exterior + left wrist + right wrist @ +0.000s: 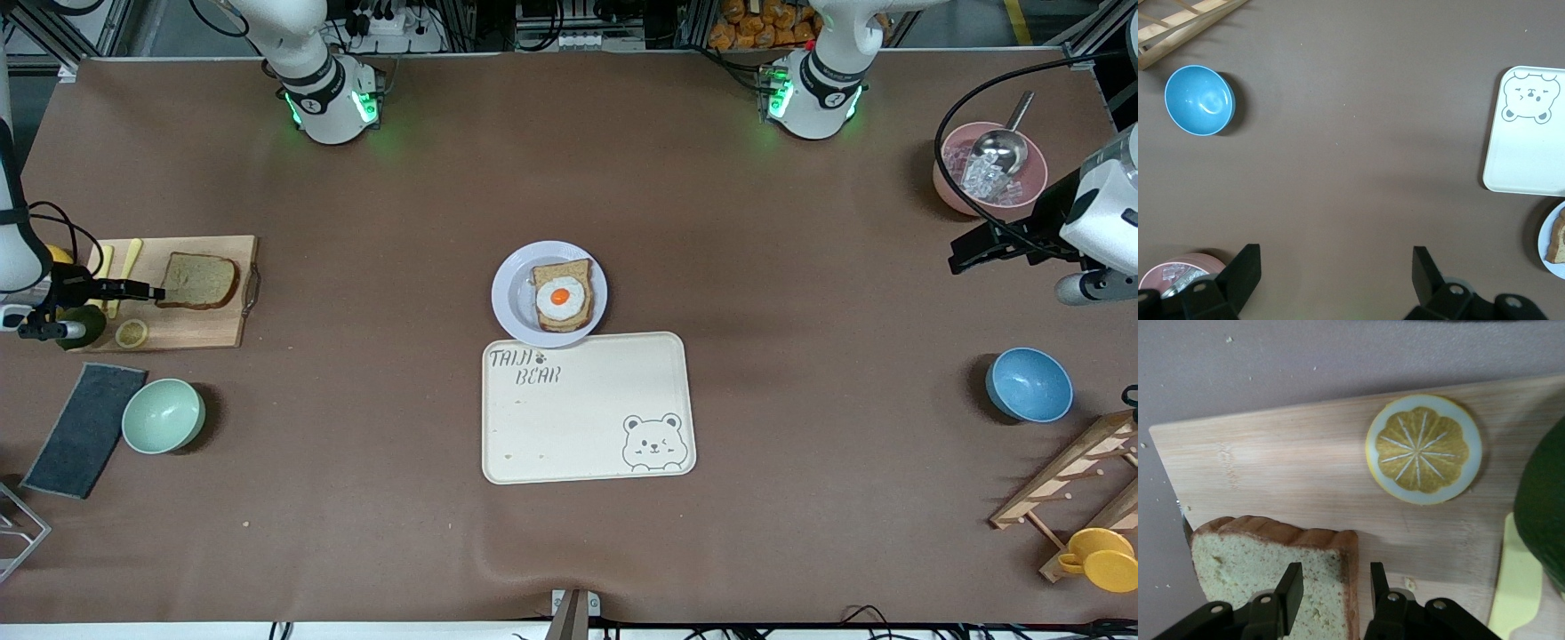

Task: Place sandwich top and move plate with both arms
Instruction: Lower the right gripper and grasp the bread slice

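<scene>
1. The cream tray (587, 418) lies mid-table, and the plate sits just beside it at its twelve o'clock.
2. The wooden board (191, 329) lies at nine o'clock from the plate, toward the right arm's end of the table.
3. The plate (511, 298) carries only the egg-topped slice (562, 298), so it is not yet ready to be moved.
4. The sandwich top (200, 280) lies flat on the board, well apart from the plate.
5. My right gripper (1333, 577) is low over the board. Its fingers are spread, with the slice's crust edge between them. I judge that this is the pickup step and that the pinch is not yet made.
6. My left gripper (1338, 267) waits over bare table at three o'clock from the plate, its fingers spread wide and holding nothing.
7. Next I need a firm pinch on the crust. After that comes a level lift, a carry toward three o'clock, and a square set-down on the egg.
</scene>
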